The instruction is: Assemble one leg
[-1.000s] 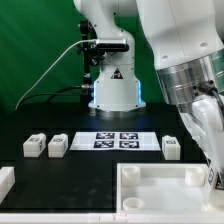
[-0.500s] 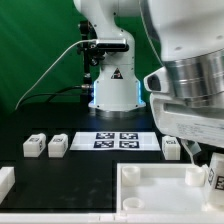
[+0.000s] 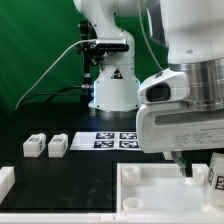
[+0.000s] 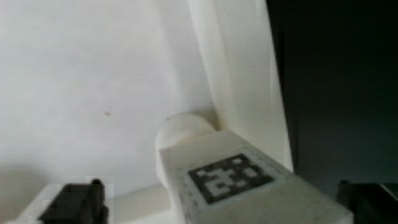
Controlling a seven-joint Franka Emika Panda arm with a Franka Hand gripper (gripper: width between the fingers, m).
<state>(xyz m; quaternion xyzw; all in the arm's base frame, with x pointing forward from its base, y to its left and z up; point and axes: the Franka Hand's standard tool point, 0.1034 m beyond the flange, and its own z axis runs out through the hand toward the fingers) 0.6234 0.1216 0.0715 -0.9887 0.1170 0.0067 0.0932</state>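
End effector [image 4: 217, 205]: jaws spread wide, gripping nothing. Its dark fingertips [image 4: 71, 203] stand either side of the leg [image 4: 231, 178], clear of it. The leg stands leaning in the white tray's corner socket, near right in the exterior view. Two more legs lie on the counter [image 3: 90, 170], left of the marker board [image 3: 115, 140].

Exterior view: the arm [image 3: 190, 100] hides the exterior view's right end of the marker board [image 3: 105, 140], and the tray [image 3: 150, 195] is cut off by the lower edge. Wrist view: the leg [image 4: 228, 178] is blurred and cropped by the picture's edge; of the gripper [image 4: 217, 205], only 2 dark fingertips [image 4: 71, 203] show, both cropped.
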